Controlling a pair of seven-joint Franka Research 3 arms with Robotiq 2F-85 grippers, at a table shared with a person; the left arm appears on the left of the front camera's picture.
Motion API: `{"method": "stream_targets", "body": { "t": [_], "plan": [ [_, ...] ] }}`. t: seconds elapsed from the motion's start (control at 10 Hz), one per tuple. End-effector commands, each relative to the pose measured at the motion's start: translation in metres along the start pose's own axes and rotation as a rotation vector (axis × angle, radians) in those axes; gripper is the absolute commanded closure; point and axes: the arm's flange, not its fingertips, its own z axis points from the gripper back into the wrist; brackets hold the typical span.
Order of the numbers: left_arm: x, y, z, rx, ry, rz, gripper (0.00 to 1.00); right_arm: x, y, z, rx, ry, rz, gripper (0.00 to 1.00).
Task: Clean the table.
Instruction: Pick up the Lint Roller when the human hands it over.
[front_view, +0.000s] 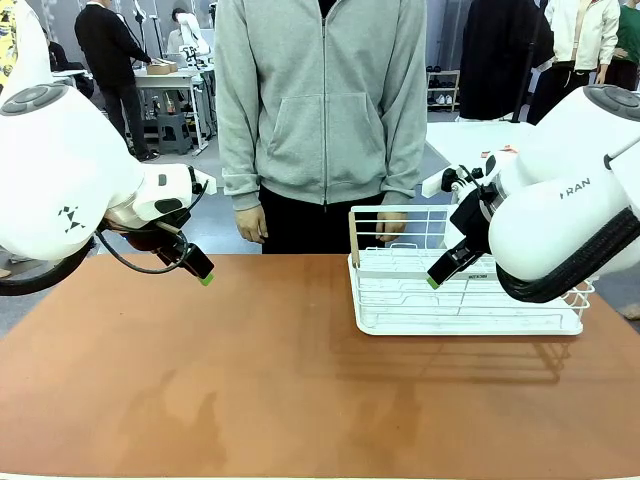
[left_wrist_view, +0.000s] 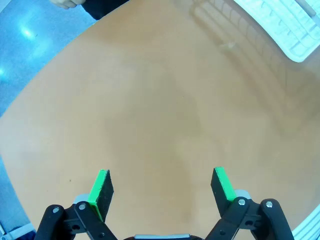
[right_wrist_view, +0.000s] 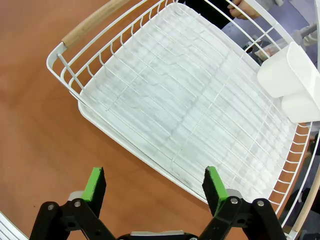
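My left gripper (left_wrist_view: 162, 184) hangs w/ pads spread wide and nothing btw them, well left of the white wire dish rack (front_view: 465, 325) w/ its drip tray. Below it lies the large reddish-brown matte counter (front_view: 250, 380) w/ rounded corners. It runs from far left of the rack to right under it, and the rack sits on its right part. I see no loose items left of the rack, so imo the rack is the one thing to shift. A person in a grey hooded top (front_view: 320, 100) stands beyond the rack's far-left corner, one hand (front_view: 252, 222) left of the rack and apart from it. My right gripper (right_wrist_view: 150, 187) is spread too and empty. It hovers above the rack's long rim, one pad over bare counter and the other over the grid.

Doing it well:
- Go for the pale wooden handle (right_wrist_view: 95, 22) at the rack's end, not the thin wires.
- Roll the wrist so the pads straddle the bar crosswise, come straight down and close mid-bar.
- The rack looks wide and light and prob. tips if held at one end, so the left gripper should take the opposite end.
- Keep the lift level, since a white plastic cup holder (right_wrist_view: 290, 75) hangs on the rack's rim.
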Motion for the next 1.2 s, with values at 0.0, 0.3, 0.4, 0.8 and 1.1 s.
{"method": "stream_targets", "body": {
  "t": [0.0, 0.3, 0.4, 0.8, 1.1],
  "plan": [
    [0.0, 0.0, 0.0, 0.0, 0.0, 0.001, 0.0, 0.0, 0.0, 0.0, 0.0, -0.002, -0.001, 0.0],
    [0.023, 0.024, 0.039, -0.084, 0.084, 0.151, 0.0, 0.021, -0.019, 0.048, 0.057, -0.017, -0.148, 0.0],
    [0.028, 0.036, 0.056, -0.206, 0.1, 0.241, 0.0, 0.026, -0.033, 0.067, 0.129, -0.023, -0.247, 0.0],
    [0.001, 0.116, 0.114, -0.618, -0.056, 0.532, 0.0, 0.006, -0.09, 0.122, 0.505, -0.106, -0.615, 0.0],
    [-0.044, 0.167, 0.139, -0.833, -0.205, 0.744, 0.0, -0.033, -0.134, 0.156, 0.798, -0.165, -0.859, 0.0]
  ]
}}
